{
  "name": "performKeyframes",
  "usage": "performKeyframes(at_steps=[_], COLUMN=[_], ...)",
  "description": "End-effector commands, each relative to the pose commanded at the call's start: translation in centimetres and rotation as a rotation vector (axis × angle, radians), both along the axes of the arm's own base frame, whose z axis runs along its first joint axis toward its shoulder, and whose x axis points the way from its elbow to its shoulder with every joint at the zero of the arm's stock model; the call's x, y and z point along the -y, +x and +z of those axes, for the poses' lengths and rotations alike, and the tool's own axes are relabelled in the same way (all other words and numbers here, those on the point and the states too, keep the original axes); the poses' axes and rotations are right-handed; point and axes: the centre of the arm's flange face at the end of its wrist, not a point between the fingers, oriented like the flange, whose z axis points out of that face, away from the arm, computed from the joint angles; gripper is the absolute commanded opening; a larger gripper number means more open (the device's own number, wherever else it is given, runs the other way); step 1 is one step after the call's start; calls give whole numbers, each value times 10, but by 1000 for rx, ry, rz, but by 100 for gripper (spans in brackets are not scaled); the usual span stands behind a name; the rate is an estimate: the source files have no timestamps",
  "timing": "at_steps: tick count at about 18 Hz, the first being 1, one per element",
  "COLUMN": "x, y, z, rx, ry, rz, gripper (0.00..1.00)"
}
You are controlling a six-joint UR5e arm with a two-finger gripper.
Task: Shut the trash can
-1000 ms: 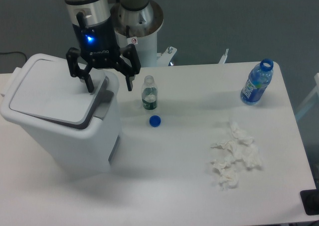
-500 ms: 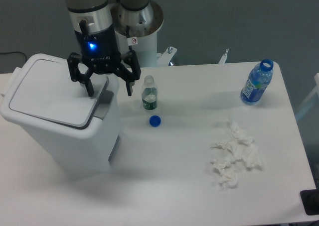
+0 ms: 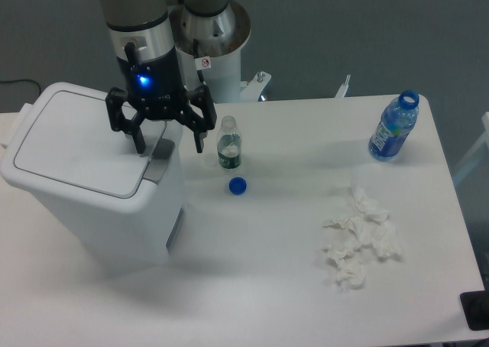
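Note:
The trash can (image 3: 99, 202) is a big white bin on the left of the table. Its flat white lid (image 3: 76, 141) lies down flush on the rim, and a grey push tab (image 3: 159, 160) shows at the front right corner. My gripper (image 3: 170, 147) hangs over that corner of the lid, black fingers spread wide and open, with nothing between them. One finger tip (image 3: 140, 144) is right at the lid's edge; the other (image 3: 199, 142) hangs beside the bin over the table.
A small lidless clear bottle (image 3: 228, 143) stands just right of the gripper, with a blue cap (image 3: 238, 185) in front of it. A capped blue water bottle (image 3: 393, 127) stands at the far right. Crumpled white tissues (image 3: 359, 238) lie front right. The robot base (image 3: 210, 34) is behind.
The gripper has moved down and slightly right, pressing the lid. The lid's front edge, raised before, now lies flat on the bin.

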Motion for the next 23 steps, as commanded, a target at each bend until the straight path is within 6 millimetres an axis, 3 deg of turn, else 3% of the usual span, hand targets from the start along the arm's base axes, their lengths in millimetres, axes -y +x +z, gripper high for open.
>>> performKeyframes(at_steps=[16, 19, 23], x=[-2, -2, 16], y=[-1, -3, -10], z=[-3, 18, 44], rx=[3, -12, -18], ry=[-4, 33, 84], rz=[0, 1, 24], gripper=[100, 100, 100])
